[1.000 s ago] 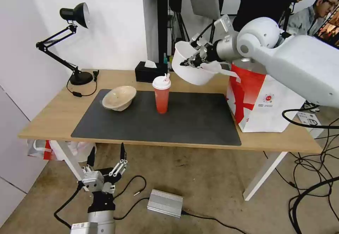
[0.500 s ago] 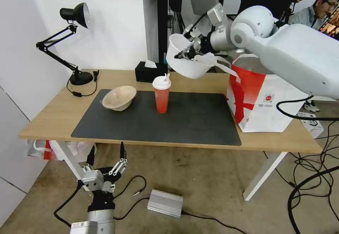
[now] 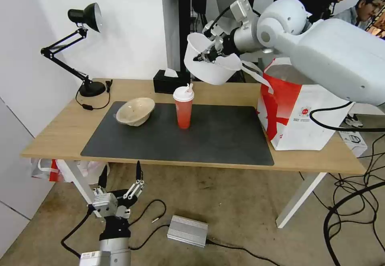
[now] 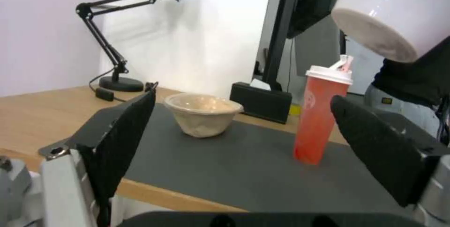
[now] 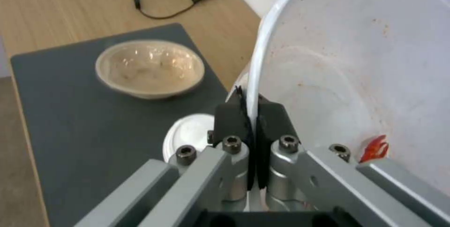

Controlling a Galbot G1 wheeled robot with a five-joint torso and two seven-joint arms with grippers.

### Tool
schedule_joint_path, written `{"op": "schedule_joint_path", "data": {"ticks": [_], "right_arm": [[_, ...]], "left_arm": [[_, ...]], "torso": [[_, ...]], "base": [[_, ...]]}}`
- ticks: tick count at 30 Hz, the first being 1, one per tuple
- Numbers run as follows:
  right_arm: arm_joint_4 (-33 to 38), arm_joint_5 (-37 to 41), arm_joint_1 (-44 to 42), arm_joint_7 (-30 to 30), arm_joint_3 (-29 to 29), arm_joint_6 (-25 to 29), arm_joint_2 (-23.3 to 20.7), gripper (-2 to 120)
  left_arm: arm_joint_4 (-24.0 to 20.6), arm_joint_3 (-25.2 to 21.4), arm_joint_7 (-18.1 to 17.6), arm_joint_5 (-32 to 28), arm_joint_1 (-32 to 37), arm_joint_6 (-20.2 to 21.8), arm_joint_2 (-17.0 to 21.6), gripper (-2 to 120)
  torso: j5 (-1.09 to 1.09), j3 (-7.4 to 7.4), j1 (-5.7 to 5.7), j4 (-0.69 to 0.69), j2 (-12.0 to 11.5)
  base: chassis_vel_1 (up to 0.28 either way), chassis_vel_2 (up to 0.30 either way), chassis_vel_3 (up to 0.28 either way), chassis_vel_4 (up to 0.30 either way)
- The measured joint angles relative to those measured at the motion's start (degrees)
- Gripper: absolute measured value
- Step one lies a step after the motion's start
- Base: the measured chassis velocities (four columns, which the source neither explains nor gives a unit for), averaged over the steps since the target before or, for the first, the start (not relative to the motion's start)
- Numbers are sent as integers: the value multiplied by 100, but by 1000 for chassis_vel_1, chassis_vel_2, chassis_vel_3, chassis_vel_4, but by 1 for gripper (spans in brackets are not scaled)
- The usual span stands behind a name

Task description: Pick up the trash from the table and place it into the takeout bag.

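My right gripper (image 3: 206, 54) is shut on the rim of the large white bowl (image 3: 208, 66), holding it tilted high above the table's (image 3: 52, 131) back edge, left of the takeout bag (image 3: 298, 115). In the right wrist view the fingers (image 5: 230, 116) pinch the bowl's (image 5: 356, 65) rim, and red scraps cling inside. The red cup (image 3: 183, 107) with a white lid stands on the dark mat (image 3: 220, 137). The beige bowl (image 3: 135, 110) sits at the mat's left end. My left gripper (image 3: 120, 177) is held open in front of the table's front edge.
A black desk lamp (image 3: 84, 49) stands at the table's back left, and a black tissue box (image 3: 168, 82) sits at the back centre. A silver box (image 3: 187, 230) and cables lie on the floor. A red-and-white plastic bag (image 3: 50, 169) hangs under the table's left end.
My right arm has lifted the white bowl higher and a little to the left, away from the takeout bag. The left arm has stayed still.
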Motion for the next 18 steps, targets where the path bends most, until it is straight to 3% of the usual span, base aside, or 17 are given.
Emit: {"op": "schedule_joint_path", "data": {"ticks": [18], "right_arm": [[-211,147,400,-14,-158,0,177,0]], "left_arm": [[-49,-19,-3,-11,35,-15,38,100]], "torso": [[0,0,0,0,0]], "base": [[0,0,0,0]]}}
